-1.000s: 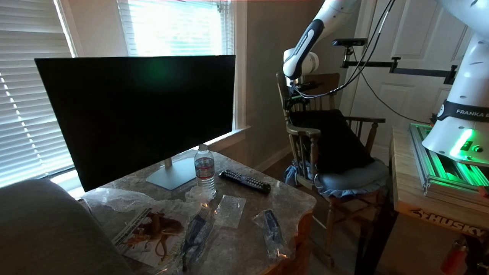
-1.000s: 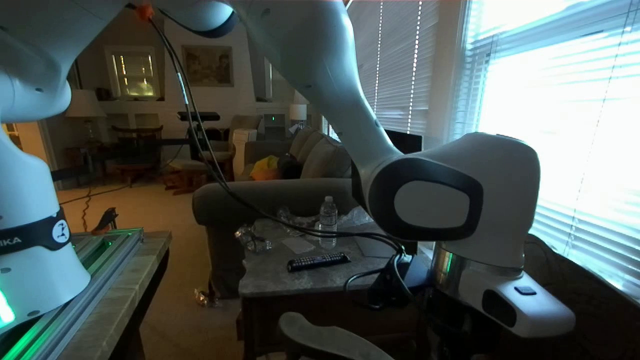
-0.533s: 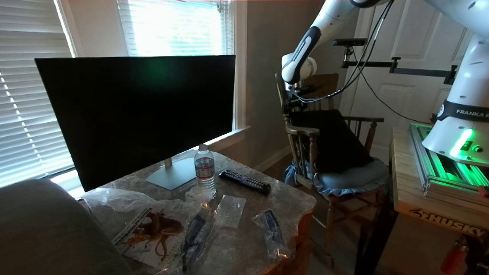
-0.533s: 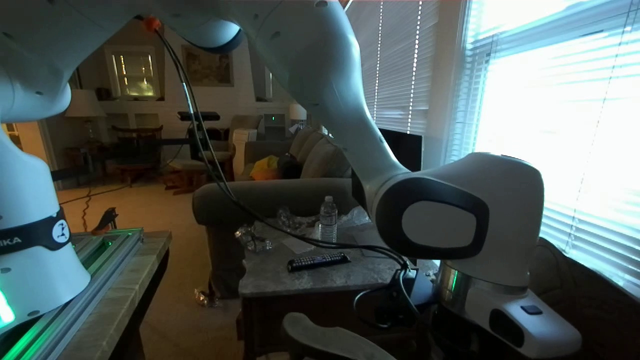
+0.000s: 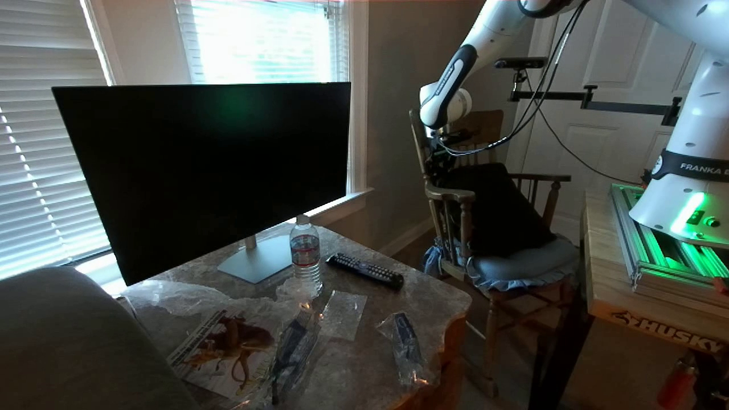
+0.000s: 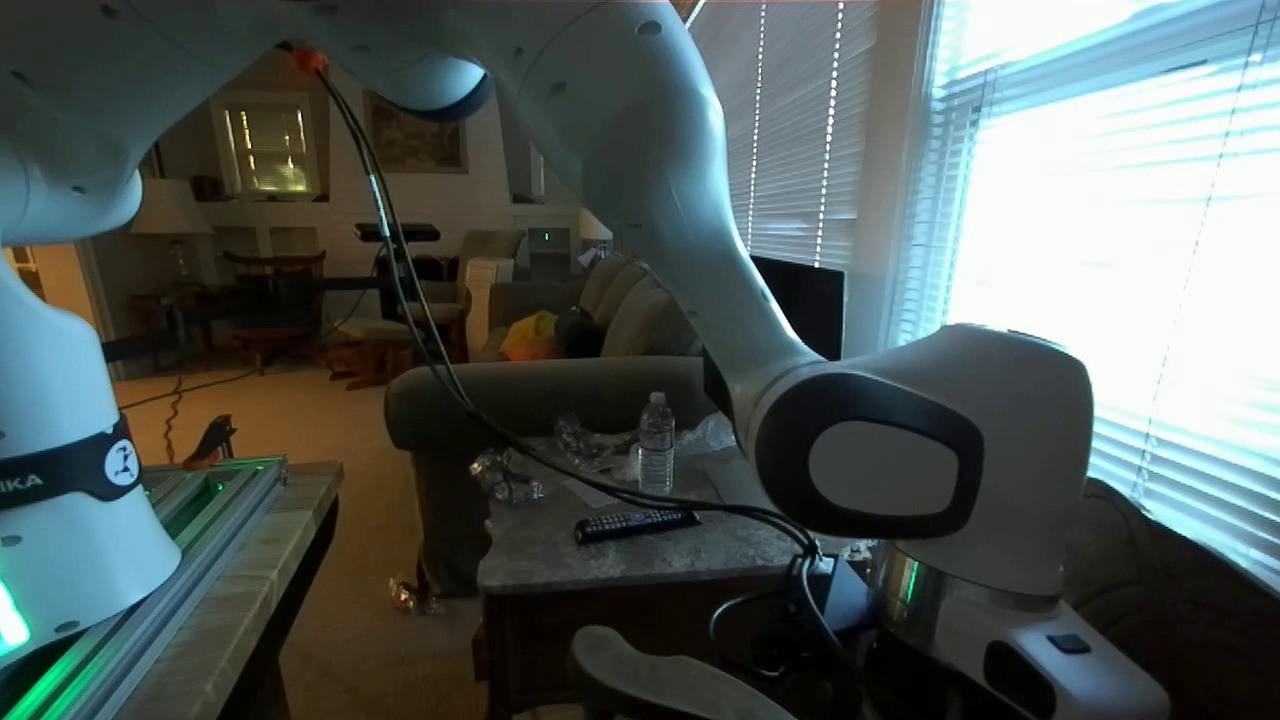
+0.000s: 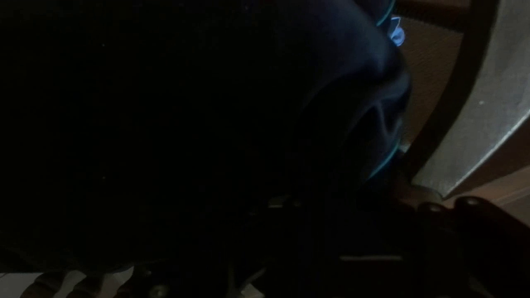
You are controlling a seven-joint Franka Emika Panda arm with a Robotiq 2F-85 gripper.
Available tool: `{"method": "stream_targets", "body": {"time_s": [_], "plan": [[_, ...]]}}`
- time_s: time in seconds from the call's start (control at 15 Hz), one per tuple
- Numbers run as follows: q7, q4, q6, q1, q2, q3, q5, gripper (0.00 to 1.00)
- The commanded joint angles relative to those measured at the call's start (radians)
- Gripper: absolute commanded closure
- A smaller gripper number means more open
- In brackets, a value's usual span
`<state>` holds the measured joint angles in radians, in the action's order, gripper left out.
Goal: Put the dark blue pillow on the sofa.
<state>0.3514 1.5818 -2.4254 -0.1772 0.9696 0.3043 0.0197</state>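
The dark blue pillow (image 5: 495,210) leans, nearly black, against the back of a wooden chair in an exterior view. In the wrist view the pillow (image 7: 348,54) fills much of the picture, its right edge creased and lined with a thin blue seam. My gripper (image 5: 440,164) points down at the pillow's upper corner, beside the chair back. Its fingers are lost in the dark, so neither their opening nor a grip on the cloth can be made out. The sofa shows as a grey padded edge (image 5: 74,336) and, in an exterior view, as a rounded arm (image 6: 540,390).
The wooden chair's armrest (image 5: 453,195) and blue-grey seat pad (image 5: 524,262) surround the pillow. Between chair and sofa stands a table (image 5: 438,296) bearing a monitor (image 5: 205,176), a water bottle (image 5: 305,250), a remote (image 5: 364,270) and plastic wrappers. A workbench (image 5: 598,250) carries the arm.
My arm has come down, bringing the gripper lower at the pillow's upper corner. The chair has shifted very slightly. The table's things have stayed put.
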Motion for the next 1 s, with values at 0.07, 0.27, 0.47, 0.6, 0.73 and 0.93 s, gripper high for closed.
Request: {"method": "stream_targets", "body": {"time_s": [0.07,0.27,0.47,0.6,0.73,0.93], "plan": [[-0.031,0.014,0.031,-0.007,-0.021,0.005,-0.015,0.97],[-0.079,0.051,0.059,-0.022,-0.071,0.004,-0.018,1.0],[-0.169,0.098,0.102,-0.054,-0.146,-0.008,-0.018,0.98],[-0.234,0.136,0.134,-0.074,-0.209,-0.018,-0.017,0.98],[-0.292,0.175,0.159,-0.092,-0.273,-0.029,-0.016,0.98],[-0.431,0.261,0.197,-0.135,-0.385,-0.06,-0.008,0.98]]}}
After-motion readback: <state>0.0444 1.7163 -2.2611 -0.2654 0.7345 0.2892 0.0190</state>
